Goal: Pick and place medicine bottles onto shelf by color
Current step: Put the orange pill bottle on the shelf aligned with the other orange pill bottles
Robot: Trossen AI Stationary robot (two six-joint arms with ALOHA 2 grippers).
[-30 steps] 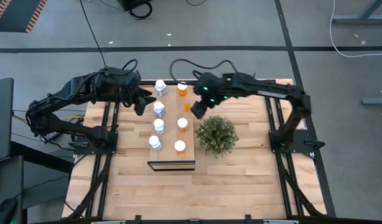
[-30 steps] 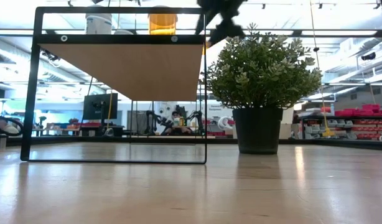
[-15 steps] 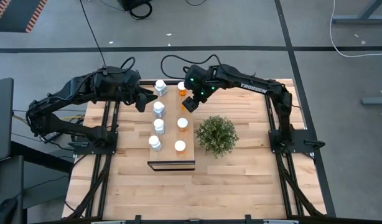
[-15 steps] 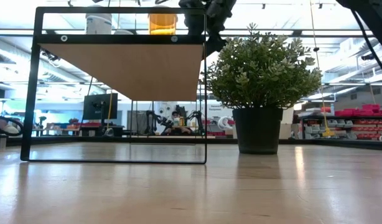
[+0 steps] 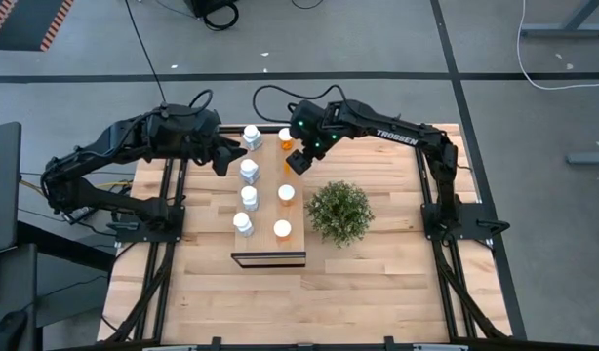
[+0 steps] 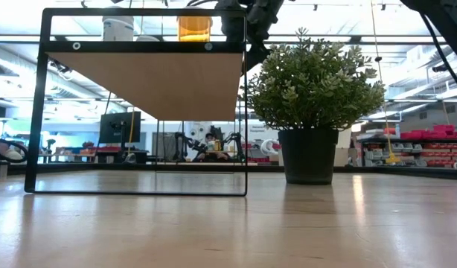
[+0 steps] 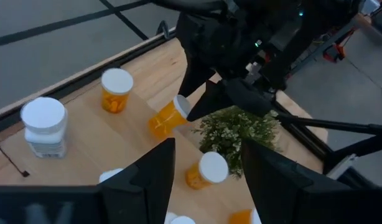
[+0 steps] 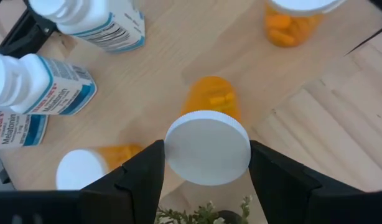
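Note:
The shelf [image 5: 267, 210] stands mid-table. Several white medicine bottles, such as [image 5: 249, 171], stand upright in its left row. Three orange ones [image 5: 285, 138], [image 5: 287, 195], [image 5: 282, 231] stand in its right row. My right gripper [image 5: 297, 162] hangs over the right row's gap, shut on another orange bottle [image 8: 209, 96]. My left gripper [image 5: 224, 156] hovers open at the shelf's far left side with nothing between its fingers [image 7: 150, 174]. My right gripper pinches the orange bottle's white cap [image 8: 175, 149] between its two fingers, one on each side of the rim. The fingers slant down from above. The bottle is tilted, its orange body [image 7: 161, 121] pointing down at the shelf top; whether its base touches, I cannot tell.
A bushy green plant [image 5: 339, 212] in a dark pot [image 6: 308, 155] stands just right of the shelf, close under my right arm. The wooden tabletop [image 5: 378, 283] lies bare in front of the shelf and plant.
My right gripper has carried the orange bottle from the shelf's right edge toward the table's left, over the orange row, sinking a little. It has held still for the last half second. My left gripper has stayed in place.

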